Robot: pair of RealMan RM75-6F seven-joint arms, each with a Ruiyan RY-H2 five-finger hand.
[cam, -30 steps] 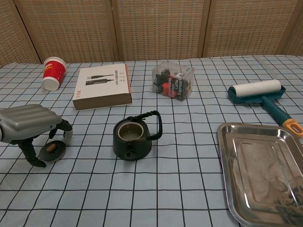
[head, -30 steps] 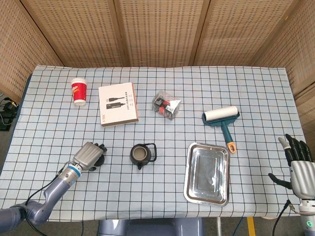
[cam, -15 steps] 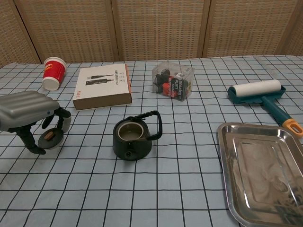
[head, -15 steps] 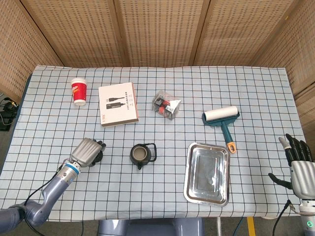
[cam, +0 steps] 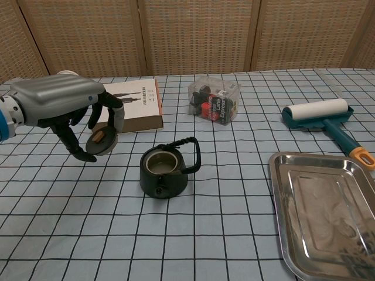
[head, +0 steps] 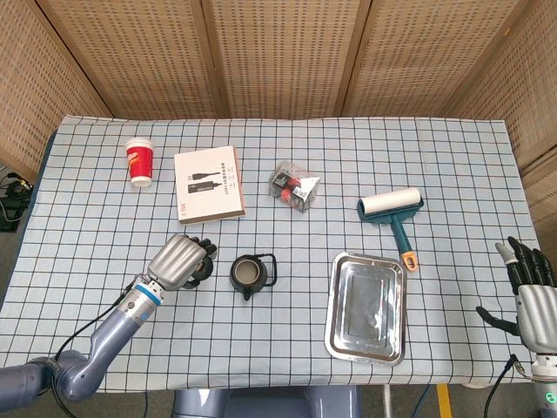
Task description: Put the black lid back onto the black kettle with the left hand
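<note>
Left hand's got the lid up in the air, kettle sitting open

The left hand (cam: 64,108) hangs above the table, fingers curled around the black lid (cam: 100,141), which is tilted and off the cloth, left of the black kettle (cam: 164,172). The kettle stands uncovered near the middle. Right hand (head: 529,292) is way off at the right edge, fingers spread, holding nothing. Can't read the white box (head: 209,184) label. Blue checked cloth on the table (head: 287,348), woven screens (head: 278,52) behind.

Woven wicker screens (head: 278,52) behind a checked-cloth table (head: 452,157)
</note>
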